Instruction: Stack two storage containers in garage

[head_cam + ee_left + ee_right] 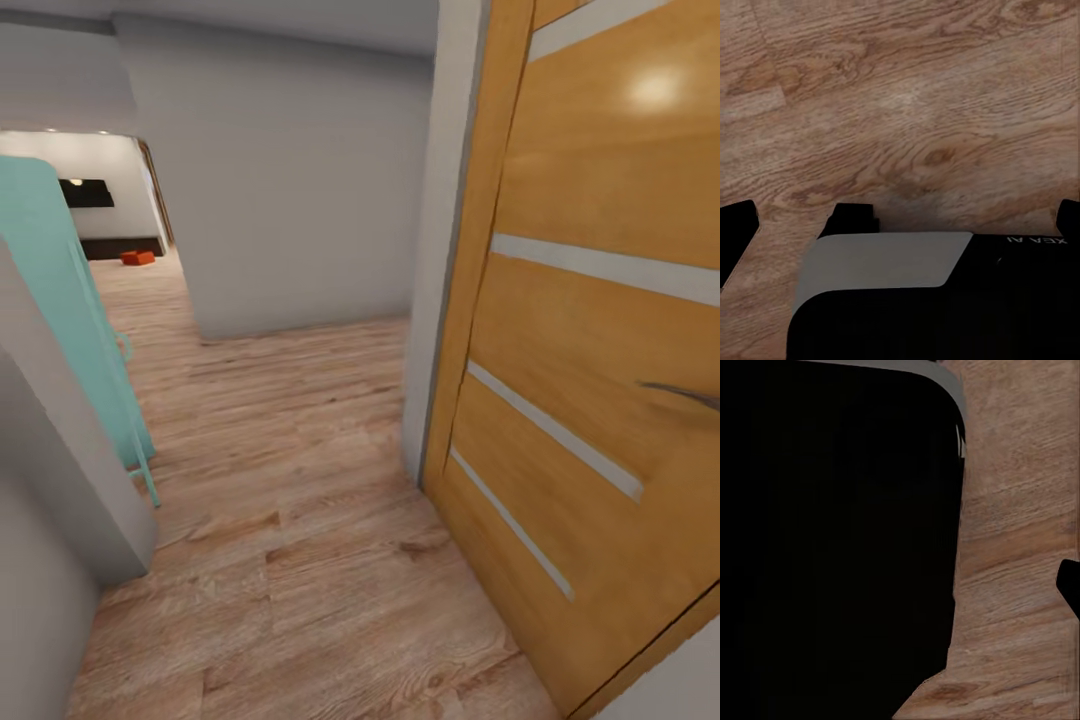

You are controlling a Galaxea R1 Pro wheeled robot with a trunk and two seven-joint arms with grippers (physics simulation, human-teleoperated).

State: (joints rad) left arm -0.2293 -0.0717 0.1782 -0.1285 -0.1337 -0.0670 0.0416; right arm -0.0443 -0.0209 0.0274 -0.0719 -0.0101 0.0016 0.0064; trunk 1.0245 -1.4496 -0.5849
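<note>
Far down the hallway, storage container (138, 258) on wood floor (300, 520)

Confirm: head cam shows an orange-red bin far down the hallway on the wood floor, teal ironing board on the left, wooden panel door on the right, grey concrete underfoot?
Not quite: underfoot is light wood plank floor, not concrete, as the head view shows. The rest holds: orange-red bin far off, teal ironing board left, wooden panel door right.

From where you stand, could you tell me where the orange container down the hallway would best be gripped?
Probably by a side wall at the rim, from above. The orange container sits on the wood floor by the dark cabinet, but it is too small here to judge its pose.
</note>
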